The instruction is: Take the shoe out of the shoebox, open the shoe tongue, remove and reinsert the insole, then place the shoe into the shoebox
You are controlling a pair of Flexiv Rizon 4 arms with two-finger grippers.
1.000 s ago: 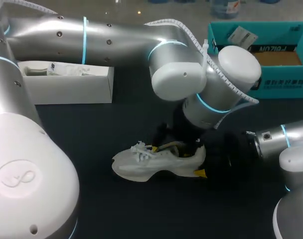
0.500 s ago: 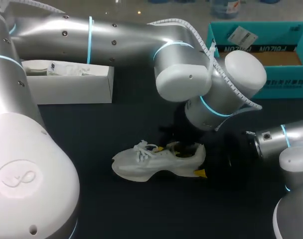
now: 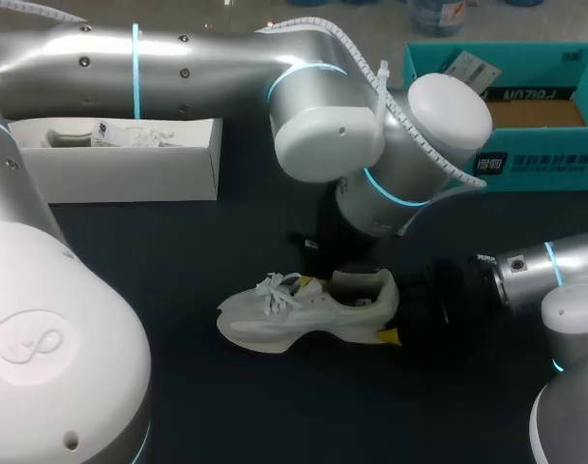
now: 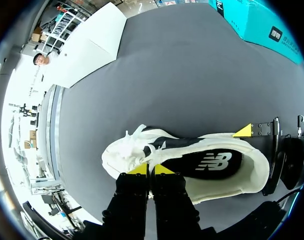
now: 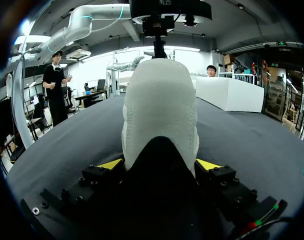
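Our left gripper (image 4: 153, 169) pinches the shoe tongue (image 4: 156, 156); our right gripper (image 5: 159, 164) clamps the shoe (image 3: 304, 314) by its heel, mid-frame. Open worktop (image 3: 226, 406) lies below it, and the white shoebox (image 3: 120, 169) sits upper left.

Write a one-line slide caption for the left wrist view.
Left gripper closed at the tongue of the white shoe; right gripper clamps its heel.

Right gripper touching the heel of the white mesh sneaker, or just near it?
Touching. In the right wrist view the right gripper has the white mesh sneaker heel between its fingers, with both yellow tips against the heel, one on each side.
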